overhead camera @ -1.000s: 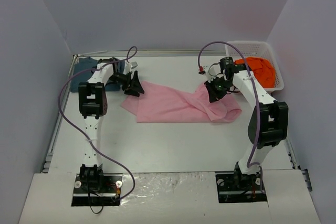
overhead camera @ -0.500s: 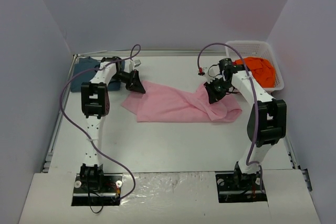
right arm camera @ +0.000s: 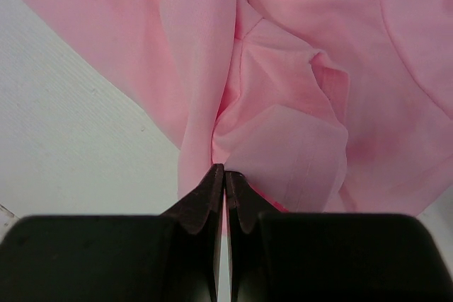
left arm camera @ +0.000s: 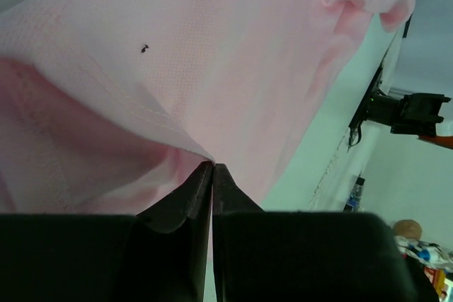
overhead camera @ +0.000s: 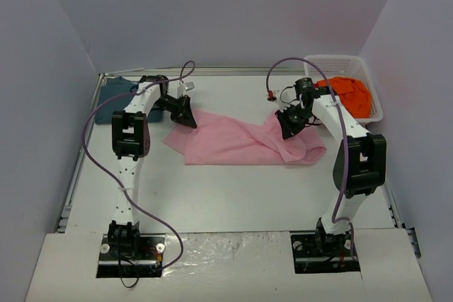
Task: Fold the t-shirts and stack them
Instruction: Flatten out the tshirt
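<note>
Top external: light pink t-shirt (overhead camera: 237,143) lies spread across mid-table (overhead camera: 233,192), a long crumpled band running from 10 o'clock to 3 o'clock, flat on the left, bunched and lifted at the right end. Left gripper (overhead camera: 187,116) sits on its 10 o'clock corner; right gripper (overhead camera: 289,124) on the raised 2 o'clock bunch. Dark teal-blue t-shirt (overhead camera: 113,94) lies at the far-left corner. Orange t-shirt (overhead camera: 348,94) is heaped in the white basket (overhead camera: 376,111), far right.

Left wrist: I see both fingers pressed together, pinching a stitched hem of the pink cloth at their tips. Fine-weave fabric fills the left and middle of the frame; a small dark speck (left arm camera: 144,49) at 11 o'clock.

Right wrist: fingers pressed together, nipping a pink fold; creases gather toward the tips, bare table at 9 o'clock.
</note>
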